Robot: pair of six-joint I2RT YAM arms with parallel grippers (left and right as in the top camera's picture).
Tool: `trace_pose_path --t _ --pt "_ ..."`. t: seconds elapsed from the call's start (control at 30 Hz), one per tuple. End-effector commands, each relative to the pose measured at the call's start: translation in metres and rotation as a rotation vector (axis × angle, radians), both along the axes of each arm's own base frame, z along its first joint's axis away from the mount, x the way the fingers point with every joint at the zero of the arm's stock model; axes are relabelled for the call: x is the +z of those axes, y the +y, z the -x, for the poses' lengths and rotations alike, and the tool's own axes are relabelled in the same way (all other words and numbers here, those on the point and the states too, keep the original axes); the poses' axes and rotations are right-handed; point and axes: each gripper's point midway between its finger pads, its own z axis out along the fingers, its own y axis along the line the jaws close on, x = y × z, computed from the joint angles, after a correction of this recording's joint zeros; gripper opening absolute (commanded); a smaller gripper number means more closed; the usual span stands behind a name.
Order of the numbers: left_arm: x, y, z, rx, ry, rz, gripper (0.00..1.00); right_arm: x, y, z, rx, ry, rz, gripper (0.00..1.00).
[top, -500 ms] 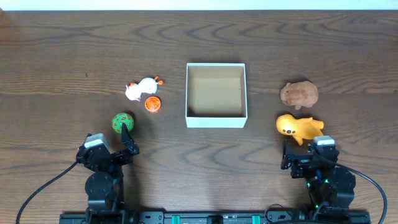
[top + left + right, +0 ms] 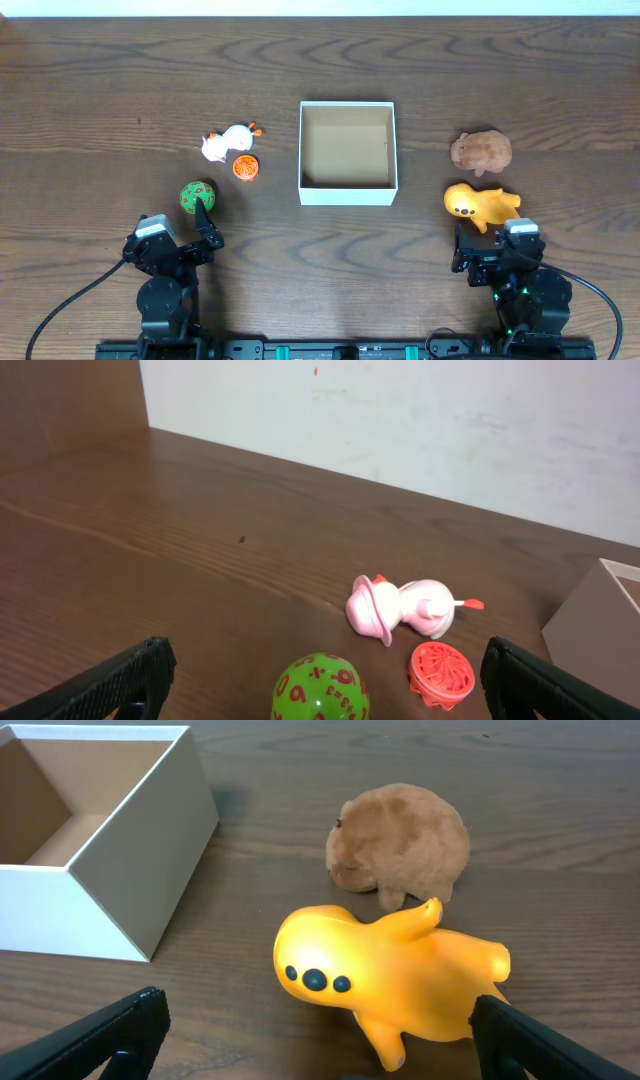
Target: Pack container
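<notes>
One square white cardboard-lined container (image 2: 347, 195); five toys: green ball (image 2: 197, 196), orange disc (image 2: 245, 167), pink-white figure (image 2: 228, 142), brown plush (image 2: 481, 152), yellow, perhaps rubber, figure (image 2: 480, 205). Dark wood table (image 2: 100, 100), white wall (image 2: 450, 420). Left gripper (image 2: 322, 670) and right gripper (image 2: 315, 1020) gape, empty.

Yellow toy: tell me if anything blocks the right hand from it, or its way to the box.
Nothing visible does. The open right hand faces the yellow toy directly; only bare table separates it from the container.

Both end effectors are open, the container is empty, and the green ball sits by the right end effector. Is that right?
No. The green ball sits by the left end effector, not the right end effector, as the overhead view shows. The container is empty and both are open.
</notes>
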Motion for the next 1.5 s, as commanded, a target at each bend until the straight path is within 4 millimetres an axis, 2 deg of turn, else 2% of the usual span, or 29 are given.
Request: trace_pose_path --t 0.0,0.57,0.73,0.8,0.97,1.13,1.3,1.37,1.47 --pt "-0.015 0.001 0.000 0.006 0.030 0.001 0.98 0.000 0.002 0.000 0.003 -0.005 -0.012 0.99" --pt "-0.015 0.001 0.000 0.006 0.030 0.001 0.98 0.000 0.002 0.000 0.003 -0.005 -0.011 0.99" --pt "-0.013 0.001 -0.001 0.006 0.022 0.002 0.98 0.014 -0.004 -0.006 -0.025 -0.067 0.003 0.99" --pt "-0.016 0.001 0.000 0.006 0.032 0.003 0.98 0.016 0.000 -0.006 -0.006 -0.077 -0.005 0.99" --pt "-0.016 0.001 0.000 0.006 0.034 0.005 0.98 0.019 0.023 -0.003 0.124 -0.083 -0.053 0.99" --pt "-0.022 -0.002 -0.001 -0.014 0.064 0.008 0.98 0.032 0.036 -0.004 0.187 -0.128 -0.118 0.99" --pt "-0.029 -0.003 -0.003 -0.016 0.107 0.009 0.98 0.033 0.037 -0.004 0.189 -0.130 -0.122 0.99" --pt "-0.024 -0.005 -0.006 -0.027 0.086 0.011 0.98 0.032 0.037 -0.004 0.188 -0.126 -0.123 0.99" --pt "-0.002 -0.008 -0.012 -0.045 0.011 0.013 0.98 0.032 0.036 -0.004 0.184 -0.126 -0.122 0.99"
